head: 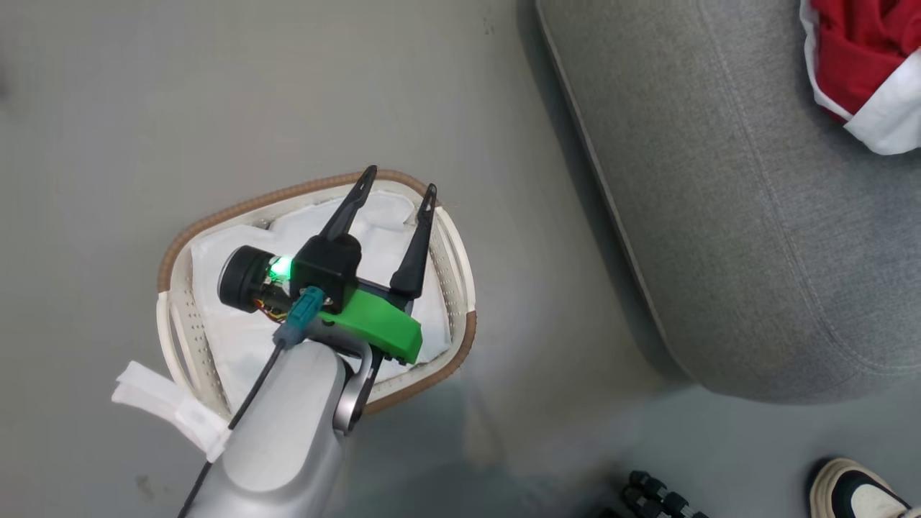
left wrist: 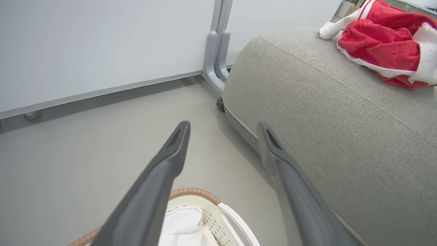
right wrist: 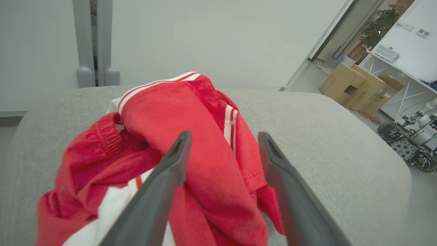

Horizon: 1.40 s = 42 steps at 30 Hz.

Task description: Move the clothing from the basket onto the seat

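The clothing [head: 856,57], bright red with white panels, lies heaped on the light grey seat [head: 719,180] at the upper right. In the right wrist view my right gripper [right wrist: 224,135] stands open over the seat [right wrist: 324,136], its fingers to either side of a raised fold of the clothing [right wrist: 170,116]. My left gripper [head: 401,180] hangs open above the basket [head: 216,216], where just the white liner [head: 309,223] shows. The left wrist view has the left gripper [left wrist: 223,125] over the basket rim [left wrist: 194,192], with the seat [left wrist: 324,112] and clothing [left wrist: 379,44] beyond.
A white tag on my left arm's cable hangs outside the basket. A person's shoe [head: 853,489] and a dark ribbed part [head: 658,493] sit at the bottom right. A wall panel with a grey post [left wrist: 218,44] stands behind the seat. Cardboard boxes [right wrist: 358,87] lie beyond it.
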Available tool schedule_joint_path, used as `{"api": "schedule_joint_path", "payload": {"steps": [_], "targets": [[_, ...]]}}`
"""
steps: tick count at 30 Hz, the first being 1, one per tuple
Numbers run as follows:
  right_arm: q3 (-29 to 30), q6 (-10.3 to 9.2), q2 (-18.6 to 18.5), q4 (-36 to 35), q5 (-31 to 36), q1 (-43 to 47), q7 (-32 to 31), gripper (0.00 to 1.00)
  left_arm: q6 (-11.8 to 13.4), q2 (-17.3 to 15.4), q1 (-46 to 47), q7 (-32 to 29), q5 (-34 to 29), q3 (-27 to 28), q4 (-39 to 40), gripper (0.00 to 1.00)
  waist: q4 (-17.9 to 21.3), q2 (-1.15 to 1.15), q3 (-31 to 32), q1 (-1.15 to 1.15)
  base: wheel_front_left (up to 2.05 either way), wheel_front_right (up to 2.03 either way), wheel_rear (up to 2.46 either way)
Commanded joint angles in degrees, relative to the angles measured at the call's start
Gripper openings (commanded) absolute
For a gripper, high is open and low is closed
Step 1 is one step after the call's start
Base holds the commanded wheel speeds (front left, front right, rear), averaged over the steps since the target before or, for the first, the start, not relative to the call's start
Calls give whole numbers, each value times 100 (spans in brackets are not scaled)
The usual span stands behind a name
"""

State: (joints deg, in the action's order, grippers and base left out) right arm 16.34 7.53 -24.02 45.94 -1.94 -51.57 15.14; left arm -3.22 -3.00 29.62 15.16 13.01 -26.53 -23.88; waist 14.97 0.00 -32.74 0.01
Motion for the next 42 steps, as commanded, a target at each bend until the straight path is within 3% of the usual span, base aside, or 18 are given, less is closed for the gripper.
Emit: {"api": "schedule_joint_path", "payload": {"steps": [1, 7, 16, 29, 42], "targets": [[-44, -8, 82, -123, -15, 240, -1, 100, 35, -23, -132, -1, -25, 69, 34, 100, -13, 0, 219, -1, 0, 0, 0], [-351, -8, 479, -1007, -308, 1151, -1, 100, 181, -19, -462, -2, -199, 466, 212, 100, -152, 0, 714, -1, 0, 0, 0], [-1182, -8, 1011, -1756, -738, 2043, -1, 100, 442, -20, -1138, -2, -350, 1308, 339, 100, -561, 0, 1354, -1, 0, 0, 0], [-1827, -8, 1570, -2065, -873, 3035, -1, 100, 579, -1, -1902, -2, -452, 2154, 186, 100, -1203, 0, 2096, -1, 0, 0, 0], [-1919, -8, 1871, -2020, -843, 3759, -1, 100, 480, -2, -2560, -3, -162, 2428, 249, 100, -1357, 0, 2545, -1, 0, 0, 0]]}}
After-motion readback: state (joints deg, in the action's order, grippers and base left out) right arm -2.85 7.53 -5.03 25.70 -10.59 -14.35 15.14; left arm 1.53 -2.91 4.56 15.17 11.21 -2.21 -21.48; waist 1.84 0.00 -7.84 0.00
